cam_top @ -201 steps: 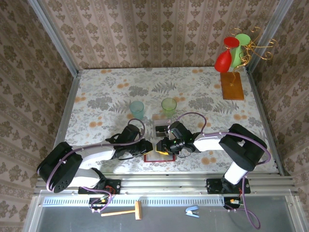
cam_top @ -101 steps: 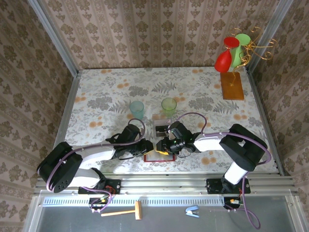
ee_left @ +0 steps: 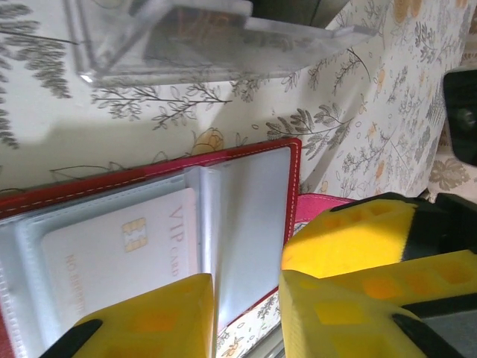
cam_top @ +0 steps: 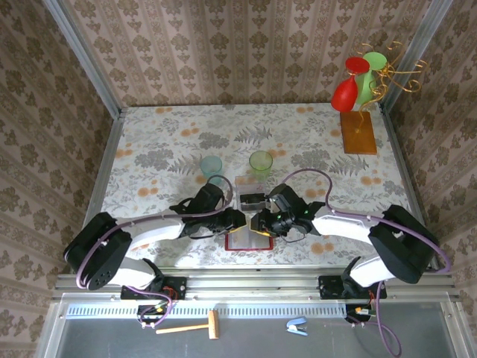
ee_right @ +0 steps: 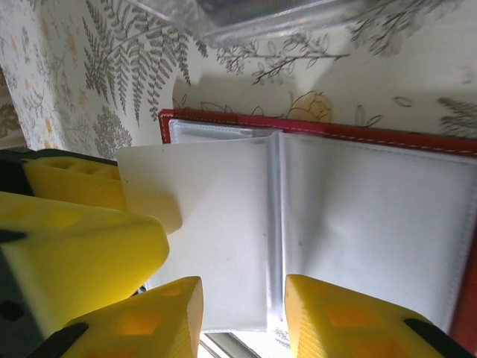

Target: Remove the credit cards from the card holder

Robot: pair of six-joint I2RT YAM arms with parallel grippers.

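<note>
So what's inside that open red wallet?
The card holder has clear plastic pockets. One holds a white card with a gold chip, marked VIP. Cloudy plastic hides whether other pockets hold more cards.

Left wrist view: the wallet (ee_left: 250, 216) runs off the edge at 9 o'clock, the white card (ee_left: 112, 253) slips under a yellow finger (ee_left: 149, 321) of the left gripper (ee_left: 246, 287) at 7, and the clear box (ee_left: 209, 37) is cropped at 12, contents blurred.
</note>
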